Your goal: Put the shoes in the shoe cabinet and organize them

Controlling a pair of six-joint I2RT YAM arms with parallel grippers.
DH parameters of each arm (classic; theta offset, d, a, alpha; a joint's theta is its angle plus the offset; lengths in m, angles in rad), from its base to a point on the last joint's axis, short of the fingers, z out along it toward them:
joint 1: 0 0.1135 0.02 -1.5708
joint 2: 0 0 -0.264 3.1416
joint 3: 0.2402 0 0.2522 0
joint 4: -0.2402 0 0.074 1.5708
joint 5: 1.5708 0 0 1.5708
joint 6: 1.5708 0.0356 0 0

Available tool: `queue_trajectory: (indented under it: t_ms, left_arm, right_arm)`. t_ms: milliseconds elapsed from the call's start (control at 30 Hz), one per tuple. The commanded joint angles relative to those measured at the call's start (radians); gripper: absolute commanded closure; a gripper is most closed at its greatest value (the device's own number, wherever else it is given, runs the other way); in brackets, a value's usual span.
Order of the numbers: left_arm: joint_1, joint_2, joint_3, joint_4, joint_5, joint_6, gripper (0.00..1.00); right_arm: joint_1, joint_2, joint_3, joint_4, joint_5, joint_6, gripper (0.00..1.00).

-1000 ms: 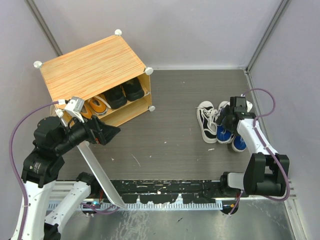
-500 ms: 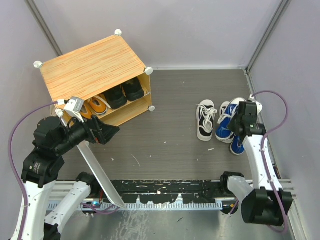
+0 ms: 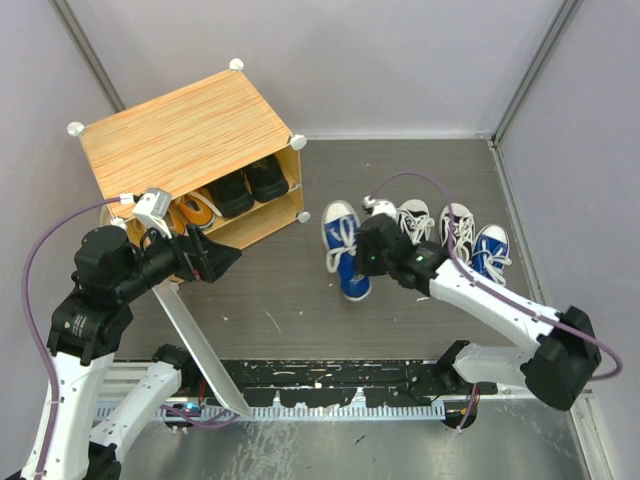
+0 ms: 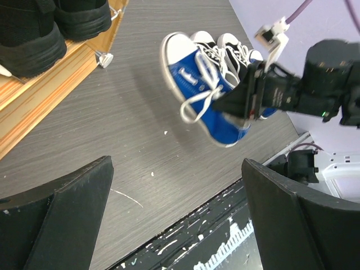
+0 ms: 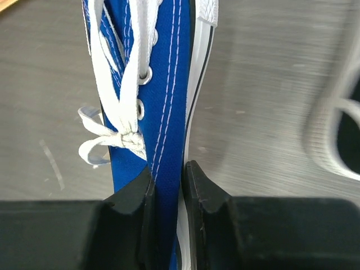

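The shoe cabinet (image 3: 185, 135) stands at the far left with its front open. Black shoes (image 3: 248, 185) and orange shoes (image 3: 195, 212) sit on its inner shelf; the black shoes also show in the left wrist view (image 4: 45, 28). My right gripper (image 3: 372, 255) is shut on the side wall of a blue shoe (image 3: 343, 245) with a white toe cap, held mid-table (image 5: 163, 84) (image 4: 205, 93). My left gripper (image 3: 215, 265) is open and empty just in front of the cabinet. Two black-and-white lace-ups (image 3: 413, 218) and the other blue shoe (image 3: 490, 250) lie at the right.
The cabinet's white door panel (image 3: 195, 345) hangs open and slants down toward the near rail, under my left arm. Grey walls close in the table at the back and both sides. A black-and-white shoe (image 5: 337, 140) lies just right of my right gripper.
My right gripper took hold of one blue shoe at the right and carried it left to the middle of the table. My left arm has barely moved.
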Motion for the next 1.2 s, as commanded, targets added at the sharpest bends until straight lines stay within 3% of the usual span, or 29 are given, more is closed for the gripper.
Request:
queue_trajectory:
  t_ms: [0, 133, 167, 233, 333, 500, 633, 733, 800, 933, 1167]
  left_arm:
    - [-0.004, -0.006, 0.025, 0.050, -0.026, -0.009, 0.02]
    - [-0.004, -0.002, 0.024, 0.040, -0.025, -0.014, 0.02]
    - [-0.003, -0.001, 0.023, 0.040, -0.023, -0.016, 0.02]
    - [-0.003, -0.001, 0.017, 0.041, -0.022, -0.020, 0.02]
    - [-0.004, -0.004, 0.007, 0.044, -0.021, -0.019, 0.02]
    - [-0.003, -0.010, -0.013, 0.054, -0.007, -0.015, 0.02]
    - [-0.004, -0.007, -0.028, 0.070, 0.041, -0.014, 0.02]
    - [-0.004, -0.006, -0.041, 0.083, 0.086, -0.014, 0.02]
    - [-0.004, -0.012, -0.053, 0.095, 0.112, -0.013, 0.02]
    - [-0.004, -0.030, -0.091, 0.126, 0.123, -0.008, 0.02]
    - [-0.064, -0.035, -0.142, 0.204, 0.138, -0.036, 0.02]
  right_arm:
    - [0.138, 0.070, -0.010, 0.316, -0.038, 0.097, 0.99]
    - [0.248, 0.209, -0.006, 0.443, -0.133, 0.081, 0.98]
    - [0.269, 0.236, -0.003, 0.461, -0.146, 0.077, 0.88]
    - [0.277, 0.279, 0.002, 0.448, -0.157, 0.077, 0.56]
    - [0.278, 0.289, -0.001, 0.383, -0.093, 0.065, 0.31]
    - [0.276, 0.239, 0.028, 0.193, 0.116, 0.034, 0.15]
    - [0.241, 0.163, 0.064, -0.024, 0.295, 0.072, 0.10]
    - [0.094, 0.074, 0.082, -0.181, 0.351, 0.089, 0.10]
    - [-0.106, -0.005, 0.078, -0.223, 0.323, 0.059, 0.11]
    - [-0.451, -0.111, 0.081, -0.228, 0.271, -0.020, 0.15]
    - [-0.888, -0.063, 0.024, -0.120, 0.047, -0.026, 0.19]
